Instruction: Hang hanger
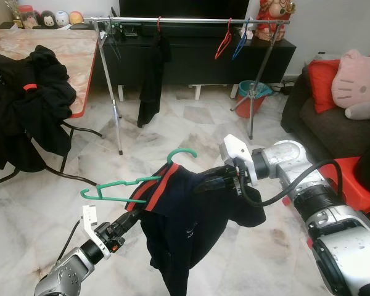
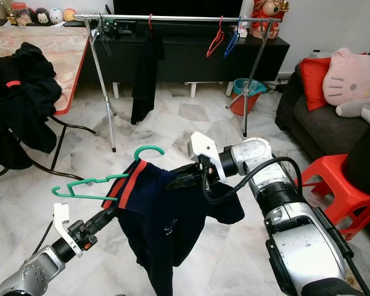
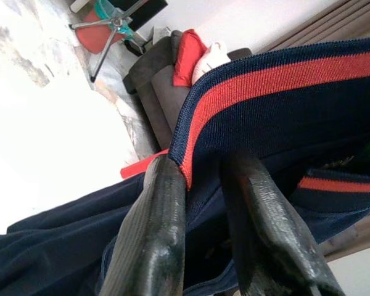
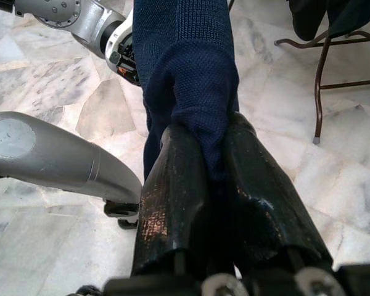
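Grippers are stretching a navy garment [image 1: 185, 228] between them: left gripper [image 1: 137, 211] pinching its red-striped collar, right gripper [image 1: 211, 182] clamping a fold, so the green hanger [image 1: 132, 182] stays only half inserted, well short of the rail [image 1: 191, 21].

Navy garment [image 2: 172, 228] with red band only half on green hanger [image 2: 105, 176], gripped at left by left gripper [image 2: 114, 211] and at right by right gripper [image 2: 184, 179], metal clothes rail [image 2: 172, 20] far behind, red stool [image 2: 333, 179] at right
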You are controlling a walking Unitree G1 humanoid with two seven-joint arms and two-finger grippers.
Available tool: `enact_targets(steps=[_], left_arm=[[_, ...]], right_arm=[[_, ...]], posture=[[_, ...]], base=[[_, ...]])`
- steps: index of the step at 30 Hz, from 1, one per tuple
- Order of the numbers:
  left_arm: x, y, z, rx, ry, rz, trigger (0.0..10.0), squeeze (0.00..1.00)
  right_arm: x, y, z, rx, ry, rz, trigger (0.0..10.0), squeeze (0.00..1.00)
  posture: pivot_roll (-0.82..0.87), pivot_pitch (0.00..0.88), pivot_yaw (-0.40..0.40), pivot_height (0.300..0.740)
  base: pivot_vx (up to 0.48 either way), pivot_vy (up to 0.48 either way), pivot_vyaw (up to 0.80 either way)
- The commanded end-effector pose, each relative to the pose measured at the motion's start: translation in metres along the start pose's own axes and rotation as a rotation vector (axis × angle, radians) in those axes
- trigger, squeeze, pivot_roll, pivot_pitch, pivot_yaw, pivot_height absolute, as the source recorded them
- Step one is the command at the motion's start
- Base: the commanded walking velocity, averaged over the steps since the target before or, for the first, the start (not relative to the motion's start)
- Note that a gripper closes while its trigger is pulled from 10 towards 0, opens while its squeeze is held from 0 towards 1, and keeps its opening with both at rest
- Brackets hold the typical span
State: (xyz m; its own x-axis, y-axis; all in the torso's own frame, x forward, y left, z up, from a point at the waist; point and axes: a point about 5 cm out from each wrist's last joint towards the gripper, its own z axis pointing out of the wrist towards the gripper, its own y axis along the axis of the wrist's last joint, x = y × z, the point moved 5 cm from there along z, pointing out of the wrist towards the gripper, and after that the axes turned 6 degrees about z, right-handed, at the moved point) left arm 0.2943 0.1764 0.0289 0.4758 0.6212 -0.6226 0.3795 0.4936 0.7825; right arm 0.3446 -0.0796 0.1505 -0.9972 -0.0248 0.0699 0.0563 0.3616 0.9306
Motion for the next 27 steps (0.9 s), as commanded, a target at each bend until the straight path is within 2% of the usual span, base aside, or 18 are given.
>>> enact_targets(steps=[1,16,21,22,24,25,27], left_arm=[[0.0,-0.002,0.002,-0.004,0.004,-0.014,0.0,0.0],[0.005,0.0,-0.001,-0.016,0.039,-0.008,0.0,0.0],[0.023,-0.008,-0.009,0.037,0.171,0.028,0.0,0.0],[0.023,-0.008,-0.009,0.037,0.171,0.028,0.0,0.0],[0.033,-0.011,-0.014,0.063,0.245,0.051,0.0,0.0],[0.033,-0.011,-0.014,0.063,0.245,0.051,0.0,0.0],[0.046,-0.014,-0.021,0.084,0.342,0.081,0.0,0.0]], right_arm=[[-0.003,0.009,-0.004,-0.01,-0.014,-0.035,0.0,0.0],[-0.004,0.004,-0.005,0.003,-0.025,-0.023,0.0,0.0],[-0.003,-0.003,-0.01,0.018,-0.036,-0.015,0.0,0.0],[-0.003,-0.003,-0.01,0.018,-0.036,-0.015,0.0,0.0],[-0.002,-0.006,-0.013,0.028,-0.039,-0.009,0.0,0.0],[-0.002,-0.006,-0.013,0.028,-0.039,-0.009,0.0,0.0],[-0.001,-0.012,-0.019,0.043,-0.044,0.001,0.0,0.0]], posture=[[0.16,0.0,-0.118,0.732],[0.16,0.0,-0.116,0.732],[0.16,0.0,-0.114,0.732],[0.16,0.0,-0.114,0.732],[0.16,0.0,-0.112,0.732],[0.16,0.0,-0.112,0.732],[0.16,0.0,-0.111,0.732]], base=[[0.0,0.0,0.0],[0.0,0.0,0.0],[0.0,0.0,0.0],[0.0,0.0,0.0],[0.0,0.0,0.0],[0.0,0.0,0.0],[0.0,0.0,0.0]])
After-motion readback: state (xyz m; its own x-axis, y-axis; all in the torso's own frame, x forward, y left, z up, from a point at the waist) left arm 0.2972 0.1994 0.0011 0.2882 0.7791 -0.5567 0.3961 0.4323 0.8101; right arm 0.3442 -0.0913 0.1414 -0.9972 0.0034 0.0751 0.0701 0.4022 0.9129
